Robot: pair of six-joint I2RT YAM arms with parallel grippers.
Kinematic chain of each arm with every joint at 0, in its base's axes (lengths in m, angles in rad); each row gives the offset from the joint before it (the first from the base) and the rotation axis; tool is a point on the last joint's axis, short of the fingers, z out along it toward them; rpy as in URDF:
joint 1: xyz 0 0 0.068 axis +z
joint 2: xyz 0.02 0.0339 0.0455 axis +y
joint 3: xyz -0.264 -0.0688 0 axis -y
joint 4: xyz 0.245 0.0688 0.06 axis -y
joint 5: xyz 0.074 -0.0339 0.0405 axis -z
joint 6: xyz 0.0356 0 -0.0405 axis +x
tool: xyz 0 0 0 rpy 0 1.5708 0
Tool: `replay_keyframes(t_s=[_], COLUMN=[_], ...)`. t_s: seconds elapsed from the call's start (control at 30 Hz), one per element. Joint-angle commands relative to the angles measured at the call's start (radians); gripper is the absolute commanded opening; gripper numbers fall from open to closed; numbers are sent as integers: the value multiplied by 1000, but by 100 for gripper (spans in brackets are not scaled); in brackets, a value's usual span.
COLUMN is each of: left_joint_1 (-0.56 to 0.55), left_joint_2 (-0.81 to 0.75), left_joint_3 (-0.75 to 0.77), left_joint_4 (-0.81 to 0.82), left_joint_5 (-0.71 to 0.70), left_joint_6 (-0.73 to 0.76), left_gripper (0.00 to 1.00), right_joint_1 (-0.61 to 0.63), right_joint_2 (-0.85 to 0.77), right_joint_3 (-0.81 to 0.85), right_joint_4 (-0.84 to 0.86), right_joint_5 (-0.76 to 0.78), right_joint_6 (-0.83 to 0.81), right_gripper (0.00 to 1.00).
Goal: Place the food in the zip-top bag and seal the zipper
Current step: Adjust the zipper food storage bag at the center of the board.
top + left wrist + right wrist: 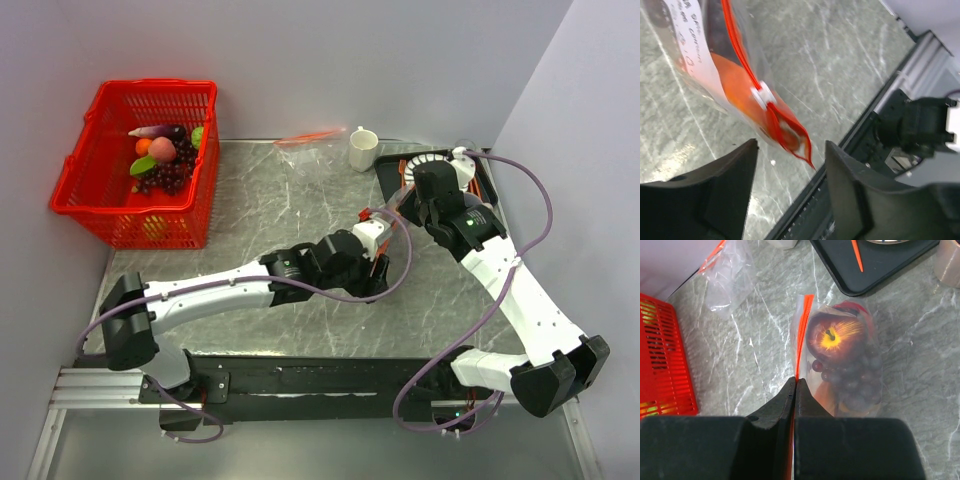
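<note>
Tabletop (250, 205), grey marbled, walls (350, 60) pale lilac

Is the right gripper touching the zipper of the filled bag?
Touching. The right wrist view shows the right gripper closed on the zipper; the orange-red strip runs out from between its jaws.

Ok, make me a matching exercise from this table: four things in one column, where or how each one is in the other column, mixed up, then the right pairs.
Column one:
1. red basket
2. white cup
3. left pincer
4. right pincer

Column two:
A. shut on the zipper
B. far left, with a peach inside
C. open, at a corner of the zip-top bag
D. upright at the far edge, beside the black tray

Pairs: 1-B, 2-D, 3-C, 4-A
</note>
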Motion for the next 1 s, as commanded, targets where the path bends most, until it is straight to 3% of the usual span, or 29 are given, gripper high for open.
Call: replay_keyframes(t_s=[0.0, 0.1, 0.13, 0.23, 0.43, 0.6, 0.7, 0.83, 0.97], left_joint_1=[-9, -9, -9, -9, 11, 169, 258, 344, 362], left_joint_2=[21, 32, 41, 52, -20, -103, -146, -142, -135], left_joint_3=[64, 79, 93, 122, 127, 84, 70, 209, 366], left_joint_4=[5, -11, -17, -67, -130, -130, -136, -213, -265], left_joint_5=[-91, -110, -108, -113, -87, 102, 159, 177, 196], left_joint_6=[-30, -36, -36, -37, -44, -79, -79, -51, -21], left_gripper=[56, 33, 21, 1, 1, 1, 1, 1, 1], right_joint_1=[-2, -1, -1, -2, -1, -4, -7, -9, -7], right_joint_2=[-25, -26, -26, -23, -23, -92, -181, -227, -221], right_joint_3=[41, 36, 35, 32, 16, -78, -154, -197, -214], right_joint_4=[26, 29, 27, 30, 63, 171, 242, 281, 270], right_joint_5=[19, 18, 18, 14, -30, -151, -237, -306, -323], right_joint_6=[16, 20, 22, 22, -21, -160, -204, -222, -239], right_gripper=[0, 0, 0, 0, 4, 6, 0, 0, 0])
